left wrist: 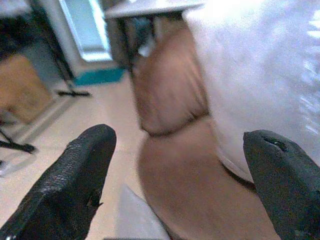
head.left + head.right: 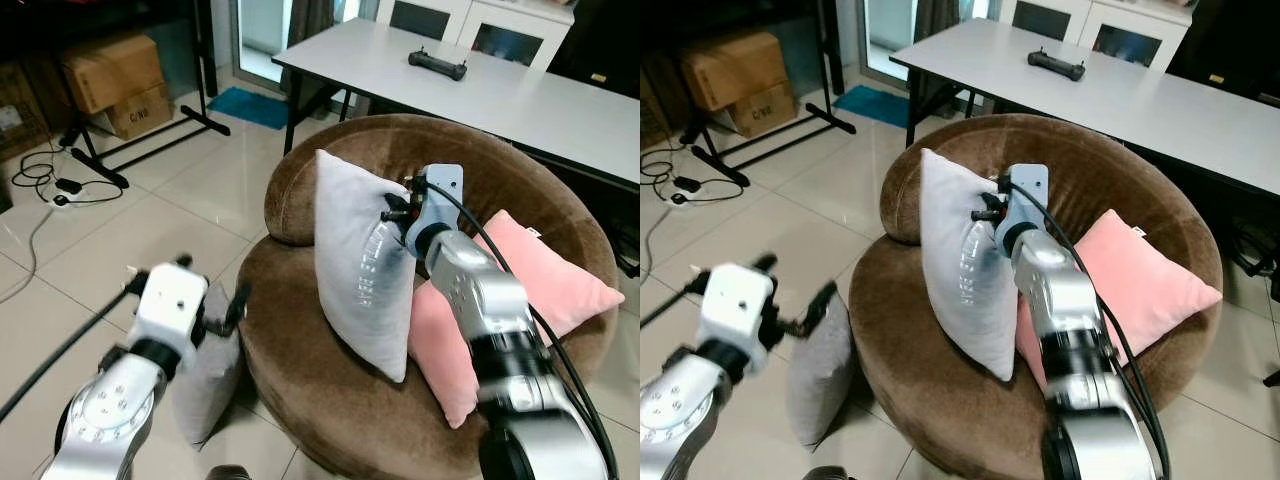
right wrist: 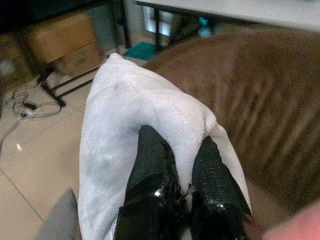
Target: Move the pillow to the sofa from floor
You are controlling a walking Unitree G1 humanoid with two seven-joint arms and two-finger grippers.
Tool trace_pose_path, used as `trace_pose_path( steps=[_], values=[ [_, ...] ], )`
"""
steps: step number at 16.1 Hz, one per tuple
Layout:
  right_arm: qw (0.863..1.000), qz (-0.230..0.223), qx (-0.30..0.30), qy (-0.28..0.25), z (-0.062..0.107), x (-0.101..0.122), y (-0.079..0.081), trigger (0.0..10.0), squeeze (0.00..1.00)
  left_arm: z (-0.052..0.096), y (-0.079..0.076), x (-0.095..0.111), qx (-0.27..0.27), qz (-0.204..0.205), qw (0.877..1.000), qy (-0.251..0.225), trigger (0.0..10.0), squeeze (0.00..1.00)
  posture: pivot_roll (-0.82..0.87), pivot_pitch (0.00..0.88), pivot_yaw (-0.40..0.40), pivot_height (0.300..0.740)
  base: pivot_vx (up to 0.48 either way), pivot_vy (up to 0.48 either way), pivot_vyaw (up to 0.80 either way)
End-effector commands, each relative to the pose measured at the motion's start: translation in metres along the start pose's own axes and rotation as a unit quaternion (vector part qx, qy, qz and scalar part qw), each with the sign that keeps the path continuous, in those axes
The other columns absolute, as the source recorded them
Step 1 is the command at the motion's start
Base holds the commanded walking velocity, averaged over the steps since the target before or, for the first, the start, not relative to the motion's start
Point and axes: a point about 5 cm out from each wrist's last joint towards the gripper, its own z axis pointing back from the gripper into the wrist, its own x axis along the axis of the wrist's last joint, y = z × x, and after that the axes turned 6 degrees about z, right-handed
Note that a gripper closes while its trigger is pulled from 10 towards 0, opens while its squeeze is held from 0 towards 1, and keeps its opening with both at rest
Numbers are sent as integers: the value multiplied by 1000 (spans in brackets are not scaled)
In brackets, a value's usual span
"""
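Grey fabric comes nearest: a grey pillow [image 2: 208, 385] stands on the tiled floor [image 2: 150, 215], leaning against the front of the brown sofa [image 2: 300, 370]. The left claw [image 2: 186, 290] hovers just above its top edge, fingers [image 1: 75, 175] spread wide apart and holding nothing.

Further in, the right claw [image 2: 392, 205] is clamped on the upper edge of a white pillow [image 2: 360, 270]; the right wrist view shows a fold of the white cloth pinched between the 2 fingers [image 3: 150, 170]. This pillow stands upright on the sofa seat, its lower corner resting on the cushion, so the placing step looks nearly finished for this 1. Just beside it, behind the right arm, a pink pillow [image 2: 560, 280] leans against the backrest.

My reading is that the next move calls for the right claw to keep its hold and tip the white pillow over onto the pink one before letting go. The grey pillow on the floor then appears to be the next pickup; the left claw would need to drop onto its top edge and pinch enough cloth for a firm hold.

Beyond the sofa, a white desk [image 2: 520, 95] carries a black controller [image 2: 437, 65]. At the far left, 2 cardboard boxes [image 2: 115, 80] sit stacked; their contents cannot be seen.
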Motion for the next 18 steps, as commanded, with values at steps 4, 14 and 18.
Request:
trace_pose_path(
  steps=[4, 14, 18],
  values=[
    [989, -106, -100, 8, -12, 4, -36, 10000, 0, 6, -4, 3, -56, 10, 998, 17, 10000, 0, 229, 0, -115, 740, 0, 0, 0],
    [949, -137, -281, 40, 3, -20, -116, 10000, 0, 18, -5, 6, -158, 26, 987, 36, 10000, 0, 231, 0, -112, 740, 0, 0, 0],
    [940, -155, -295, 76, 11, -46, -124, 10000, 0, 16, 0, 9, -164, 22, 986, 34, 10000, 0, 236, 0, -106, 740, 0, 0, 0]
  ],
)
